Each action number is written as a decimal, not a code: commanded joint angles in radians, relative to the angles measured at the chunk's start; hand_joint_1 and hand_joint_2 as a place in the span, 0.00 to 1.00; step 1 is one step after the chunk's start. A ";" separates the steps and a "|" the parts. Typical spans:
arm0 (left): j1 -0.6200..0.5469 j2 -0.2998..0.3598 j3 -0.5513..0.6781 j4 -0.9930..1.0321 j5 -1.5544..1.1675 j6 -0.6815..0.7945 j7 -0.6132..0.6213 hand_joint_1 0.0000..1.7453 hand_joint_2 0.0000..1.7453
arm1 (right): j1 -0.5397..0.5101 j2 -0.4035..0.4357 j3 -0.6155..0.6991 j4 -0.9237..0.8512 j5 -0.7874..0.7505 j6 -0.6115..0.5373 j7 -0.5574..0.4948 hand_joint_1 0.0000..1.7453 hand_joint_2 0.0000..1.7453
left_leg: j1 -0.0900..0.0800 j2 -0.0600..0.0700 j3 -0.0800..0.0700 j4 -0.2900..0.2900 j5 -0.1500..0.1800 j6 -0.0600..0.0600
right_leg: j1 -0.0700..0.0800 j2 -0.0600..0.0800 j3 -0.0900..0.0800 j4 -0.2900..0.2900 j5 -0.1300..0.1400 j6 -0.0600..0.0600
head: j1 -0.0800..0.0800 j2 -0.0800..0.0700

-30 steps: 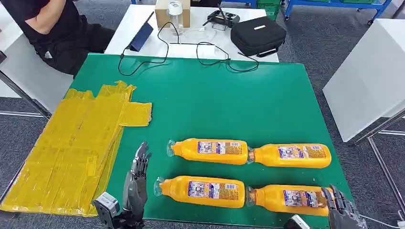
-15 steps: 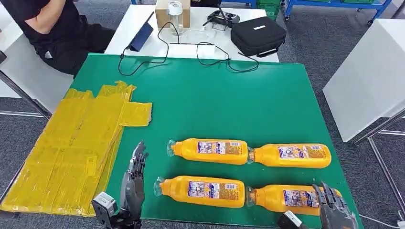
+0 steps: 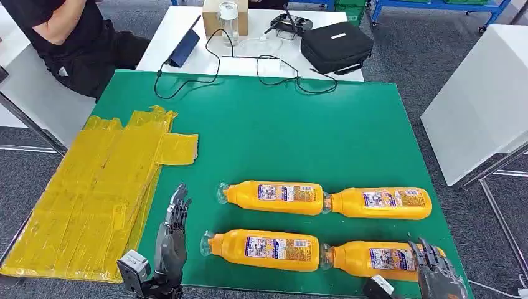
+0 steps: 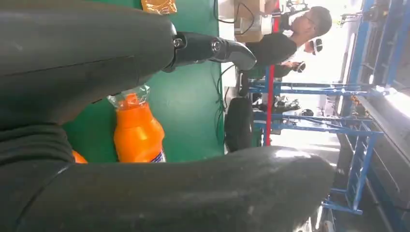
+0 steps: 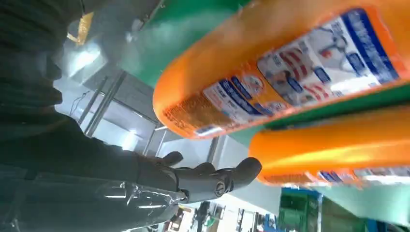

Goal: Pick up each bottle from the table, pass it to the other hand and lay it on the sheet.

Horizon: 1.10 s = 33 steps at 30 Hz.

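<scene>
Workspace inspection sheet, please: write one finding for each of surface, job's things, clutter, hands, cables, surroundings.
Surface: green table, flat, nothing spilled.
Job's things: four orange bottles lie on their sides in two rows; yellow sheet at the table's left holds no bottle.
Clutter: nothing seen on the green table.
Hands: left hand open, fingers straight, beside the near-left bottle; right hand open at the near-right bottle's base, contact unclear.
Cables: black cable trails over the far edge.
Surroundings: white table with black case, cardboard box; seated person.
</scene>
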 commanded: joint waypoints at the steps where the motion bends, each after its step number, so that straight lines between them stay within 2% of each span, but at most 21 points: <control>1: -0.002 0.016 0.017 0.013 -0.002 -0.005 -0.008 0.00 0.00 | -0.013 -0.052 0.041 0.069 0.017 0.016 0.024 0.00 1.00 | 0.002 0.002 0.007 0.001 -0.004 -0.004 | 0.002 0.001 0.006 0.000 -0.002 -0.004 | 0.000 0.000; 5: -0.013 0.015 0.021 0.015 0.000 -0.010 -0.002 0.00 0.00 | 0.005 -0.058 0.040 0.043 0.026 0.038 0.047 0.00 1.00 | 0.001 0.000 0.002 0.000 -0.001 -0.002 | 0.001 0.000 0.002 -0.001 0.000 -0.002 | 0.000 0.000; 13: -0.049 0.010 0.020 0.050 -0.002 -0.025 0.009 0.00 0.00 | 0.000 -0.060 0.033 0.061 0.029 0.055 0.062 0.00 1.00 | 0.001 0.000 0.005 0.000 -0.002 -0.003 | 0.001 -0.001 0.005 0.000 -0.002 -0.003 | 0.000 0.000; 19: -0.063 0.021 0.026 0.068 -0.001 -0.031 0.009 0.00 0.00 | 0.008 -0.105 0.072 0.085 0.029 0.055 0.077 0.00 1.00 | 0.001 0.000 0.003 -0.001 -0.001 -0.002 | 0.001 0.000 0.003 -0.001 0.000 -0.002 | 0.000 0.000; 22: -0.059 0.024 0.031 0.060 0.001 -0.032 0.009 0.00 0.00 | -0.004 -0.156 0.108 0.115 0.019 0.034 0.099 0.00 1.00 | 0.001 0.001 0.006 0.000 -0.002 -0.003 | 0.002 0.000 0.005 -0.001 -0.001 -0.003 | 0.000 0.000; 27: -0.060 0.026 0.033 0.059 0.001 -0.032 0.009 0.00 0.00 | -0.008 -0.159 0.108 0.116 0.019 0.034 0.099 0.00 1.00 | 0.001 0.001 0.004 -0.001 -0.001 -0.002 | 0.001 0.000 0.003 -0.001 0.000 -0.002 | 0.000 0.000; 33: -0.040 0.024 0.050 0.035 0.008 -0.031 0.007 0.00 0.00 | -0.041 -0.227 0.193 0.165 -0.015 0.024 0.147 0.00 1.00 | 0.001 0.004 0.006 0.000 -0.003 -0.003 | 0.002 0.003 0.005 -0.002 0.000 -0.003 | 0.000 0.000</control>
